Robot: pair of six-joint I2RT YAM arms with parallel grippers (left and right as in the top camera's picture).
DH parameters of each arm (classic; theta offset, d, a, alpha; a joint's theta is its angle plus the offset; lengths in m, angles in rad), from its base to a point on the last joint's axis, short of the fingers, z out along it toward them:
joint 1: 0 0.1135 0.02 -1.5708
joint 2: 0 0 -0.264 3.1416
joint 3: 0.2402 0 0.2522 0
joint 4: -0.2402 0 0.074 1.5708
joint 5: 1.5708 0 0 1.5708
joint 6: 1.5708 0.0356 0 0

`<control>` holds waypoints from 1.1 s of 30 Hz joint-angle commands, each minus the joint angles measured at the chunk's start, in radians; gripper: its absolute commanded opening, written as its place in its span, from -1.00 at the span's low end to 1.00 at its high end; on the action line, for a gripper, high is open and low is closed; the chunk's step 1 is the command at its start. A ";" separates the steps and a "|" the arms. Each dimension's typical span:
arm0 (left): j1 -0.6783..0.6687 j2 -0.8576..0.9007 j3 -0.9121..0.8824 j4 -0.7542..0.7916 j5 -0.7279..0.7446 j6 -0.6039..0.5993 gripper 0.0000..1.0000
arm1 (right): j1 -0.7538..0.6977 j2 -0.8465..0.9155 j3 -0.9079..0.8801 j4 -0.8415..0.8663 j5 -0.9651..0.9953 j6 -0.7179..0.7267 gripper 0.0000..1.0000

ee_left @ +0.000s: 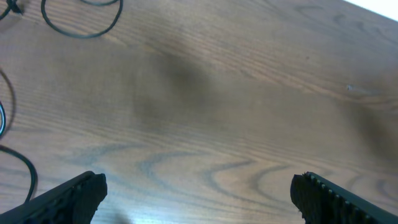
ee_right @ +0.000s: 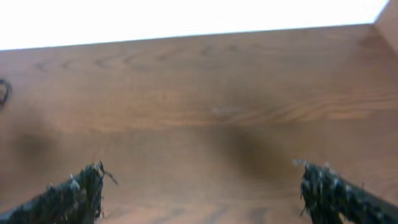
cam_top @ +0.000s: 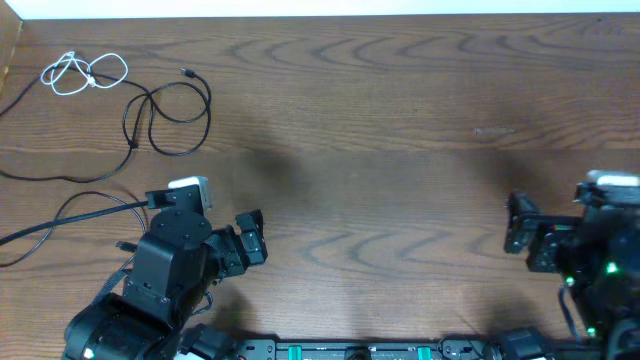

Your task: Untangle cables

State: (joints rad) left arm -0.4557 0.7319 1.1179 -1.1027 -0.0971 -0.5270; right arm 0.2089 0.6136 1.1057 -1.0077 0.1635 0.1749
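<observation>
Both pairs of jaws stand spread wide, pinching nothing. The cables lie toward the far left corner of the desk (cam_top: pixel 400 150). The white cable (cam_top: pixel 85 72) is coiled nearest the corner, and 1 black cable (cam_top: pixel 168 115) loops just right of it, touching it, its long axis running near to far. From the left arm (cam_top: pixel 180 250) they lie ahead and slightly left. The right arm (cam_top: pixel 590 250) sits well apart, so the left is nearer.
</observation>
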 commanded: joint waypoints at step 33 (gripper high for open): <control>-0.005 -0.002 -0.003 -0.004 -0.016 -0.006 1.00 | -0.095 -0.609 -1.089 0.947 -0.100 -0.120 0.98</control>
State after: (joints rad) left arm -0.4557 0.7322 1.1168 -1.1034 -0.1040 -0.5274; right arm 0.1246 0.0177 0.0376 -0.0757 0.0700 0.0635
